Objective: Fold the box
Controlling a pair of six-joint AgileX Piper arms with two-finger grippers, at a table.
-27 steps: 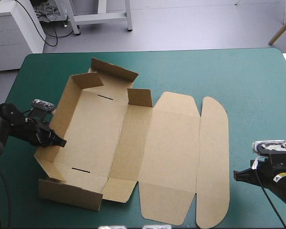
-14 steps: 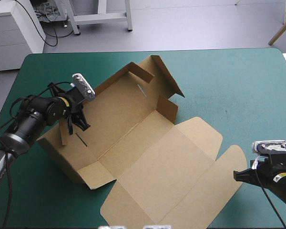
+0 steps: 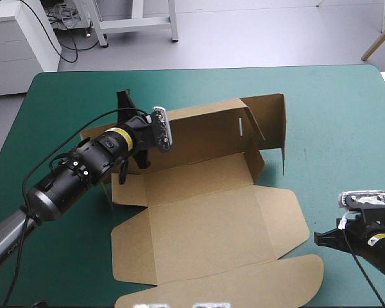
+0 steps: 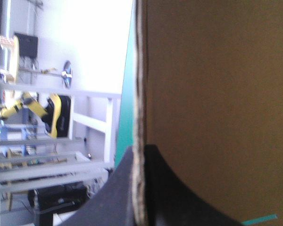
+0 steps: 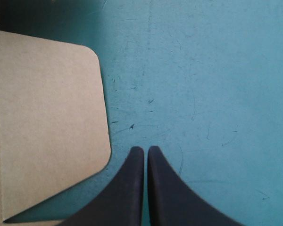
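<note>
The brown box (image 3: 205,212) lies mid-table as a part-raised sheet. Its long back wall (image 3: 205,131) and a right end wall (image 3: 273,125) stand up on the far side, and the lid with its rounded flap (image 3: 244,285) lies flat toward the front edge. My left gripper (image 3: 133,168) is at the box's left end, shut on an upright wall. In the left wrist view the board's edge (image 4: 140,94) runs between the black fingers (image 4: 170,188). My right gripper (image 3: 319,237) is held shut above the cover, just right of the lid's rounded corner (image 5: 47,127), touching nothing (image 5: 145,149).
Teal-green cover (image 3: 333,128) shows to the right of the box and along the table's far edge. The lid's flap reaches close to the table's front edge (image 3: 276,301). The left arm (image 3: 70,179) stretches over the table's left part.
The left gripper has swung the box round by its wall and moved toward the middle. The long wall now stands along the far side. The right arm has not moved.
</note>
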